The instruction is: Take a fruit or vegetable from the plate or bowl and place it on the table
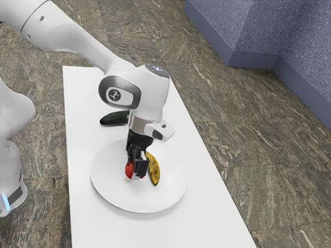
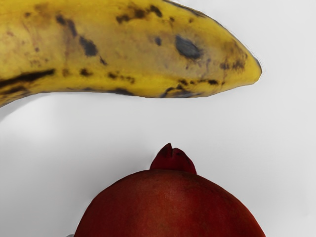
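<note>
My gripper [image 1: 137, 168] is low over the white plate [image 1: 106, 188], right at the red pomegranate [image 1: 129, 170], and hides much of the fruit. Beside them on the plate lies a spotted yellow banana [image 1: 154, 169], on the side toward the exterior view's right. In the wrist view the pomegranate [image 2: 170, 207] looms large at the lower edge, its crown pointing toward the banana [image 2: 133, 54]. A gap of bare plate separates the two fruits. Whether the gripper holds the pomegranate cannot be made out.
A dark green cucumber [image 1: 115, 119] lies on the white table [image 1: 83, 139] beyond the plate's far rim, partly behind the hand. The table's long edge runs down the exterior view's right. White robot parts [image 1: 13, 155] stand beside the table at the exterior view's left.
</note>
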`<control>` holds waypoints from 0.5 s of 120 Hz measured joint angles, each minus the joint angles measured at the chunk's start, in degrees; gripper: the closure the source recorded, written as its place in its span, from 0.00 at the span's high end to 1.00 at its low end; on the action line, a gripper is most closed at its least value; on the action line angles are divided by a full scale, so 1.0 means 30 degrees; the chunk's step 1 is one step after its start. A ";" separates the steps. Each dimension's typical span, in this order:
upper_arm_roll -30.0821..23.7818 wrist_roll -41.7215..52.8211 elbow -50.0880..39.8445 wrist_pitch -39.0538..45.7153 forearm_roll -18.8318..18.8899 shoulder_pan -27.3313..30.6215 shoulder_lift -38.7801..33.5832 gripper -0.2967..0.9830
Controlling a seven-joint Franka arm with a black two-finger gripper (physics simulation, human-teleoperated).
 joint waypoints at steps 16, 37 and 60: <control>-0.0480 -0.0346 0.6040 -0.1871 0.1728 -0.2514 0.3245 0.51; -0.1679 -0.0573 1.1977 -0.4049 0.2612 -0.4018 0.8151 0.50; -0.2652 -0.0760 1.4211 -0.5107 0.2709 -0.3847 1.0779 0.51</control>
